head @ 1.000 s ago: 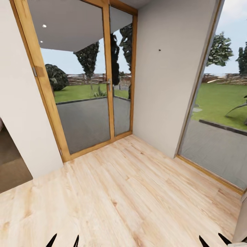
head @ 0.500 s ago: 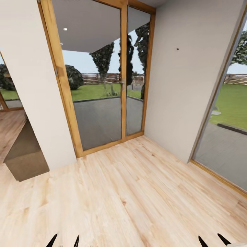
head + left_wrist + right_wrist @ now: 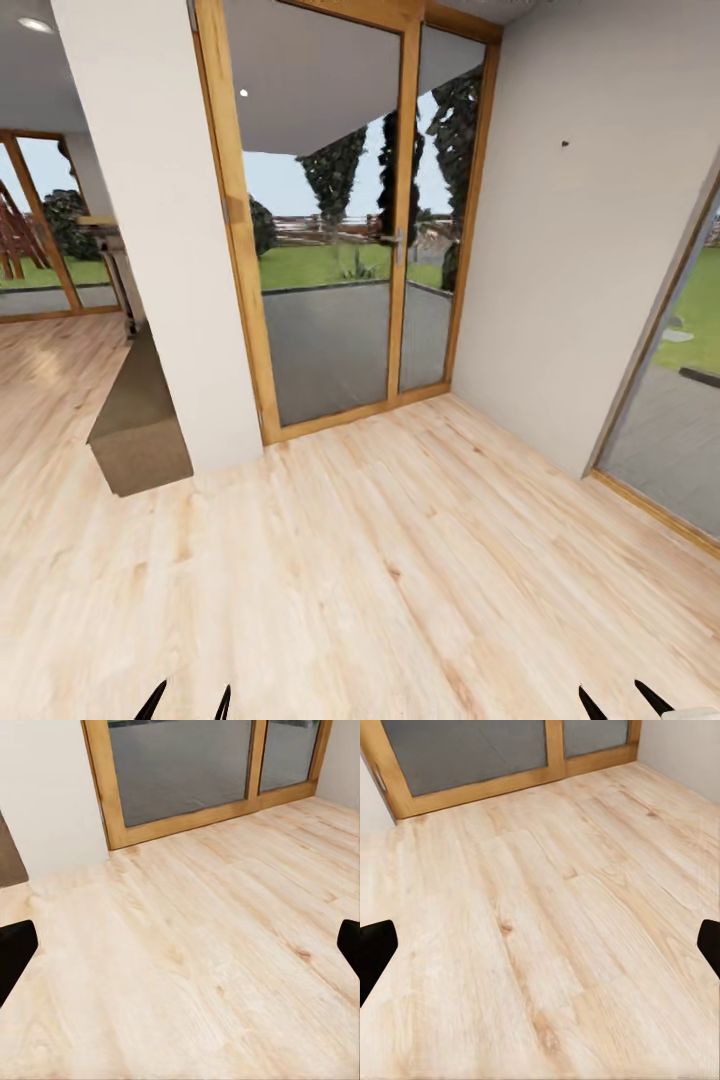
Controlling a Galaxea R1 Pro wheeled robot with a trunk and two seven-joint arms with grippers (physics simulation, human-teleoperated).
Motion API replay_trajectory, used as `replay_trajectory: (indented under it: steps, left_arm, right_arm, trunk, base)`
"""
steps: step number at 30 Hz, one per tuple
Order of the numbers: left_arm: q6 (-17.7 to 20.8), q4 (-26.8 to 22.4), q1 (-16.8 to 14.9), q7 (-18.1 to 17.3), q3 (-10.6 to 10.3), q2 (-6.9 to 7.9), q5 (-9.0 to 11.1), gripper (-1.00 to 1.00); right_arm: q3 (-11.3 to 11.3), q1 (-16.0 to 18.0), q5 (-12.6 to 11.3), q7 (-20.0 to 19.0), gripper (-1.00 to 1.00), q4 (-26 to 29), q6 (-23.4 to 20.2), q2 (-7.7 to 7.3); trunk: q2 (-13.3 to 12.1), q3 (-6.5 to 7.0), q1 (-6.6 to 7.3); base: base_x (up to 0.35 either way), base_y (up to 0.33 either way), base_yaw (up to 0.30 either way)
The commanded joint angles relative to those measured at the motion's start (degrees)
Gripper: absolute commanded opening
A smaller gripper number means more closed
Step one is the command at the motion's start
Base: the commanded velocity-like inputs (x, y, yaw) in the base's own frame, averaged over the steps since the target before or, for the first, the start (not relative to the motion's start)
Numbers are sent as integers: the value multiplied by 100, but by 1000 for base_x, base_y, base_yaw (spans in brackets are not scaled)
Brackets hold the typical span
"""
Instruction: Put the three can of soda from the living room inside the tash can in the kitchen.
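Both grippers are seen spread apart and holding nothing. At the lower edge of the head view the left gripper point(image 3: 187, 702) is shown as two black finger tips, and the right gripper point(image 3: 625, 699) as two more, with bare floor in the gap of each. In the left wrist view the left gripper's fingers point(image 3: 15, 952) are placed at the two side edges, wide apart, over the light wood plank floor point(image 3: 195, 960); the same is seen in the right wrist view, where the right gripper's fingers point(image 3: 375, 949) are parted over the planks.

A wood-framed glass door point(image 3: 330, 240) is seen ahead in the head view, with grass and trees shown through it. A white wall point(image 3: 575, 250) is set to its right, and a second glazed opening point(image 3: 675, 420) is found further right. A white pillar point(image 3: 160, 230) is set left of the door, and a brown low block point(image 3: 135, 420) is placed just beside its base. No soda cans and no trash can are made out; a bare corner of the room is faced
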State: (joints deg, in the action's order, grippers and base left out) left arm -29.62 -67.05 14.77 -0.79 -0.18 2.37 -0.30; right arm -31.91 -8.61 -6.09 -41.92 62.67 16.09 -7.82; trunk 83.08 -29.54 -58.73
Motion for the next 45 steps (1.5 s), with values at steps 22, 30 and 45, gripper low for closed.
replay_trajectory:
  steps: [22, 30, 45]
  left_arm:
    - [-9, -19, 9, 0, 0, 0, -5, 100]
    - [-8, -27, 9, 0, 0, 0, -5, 100]
    - [-8, -36, 10, 0, 0, 8, -5, 100]
  right_arm:
    - [0, 0, 2, 0, 100, 0, 0, 8]
    - [1, 0, 6, 0, 100, 0, 0, 15]
    - [1, 0, 3, 0, 100, 0, 1, 17]
  trunk:
    - [0, 0, 0]
    - [0, 0, 0]
    - [0, 0, 0]
  base:
    - [-204, 141, 57]
    - [-12, 8, 235]
    - [-1, 1, 246]
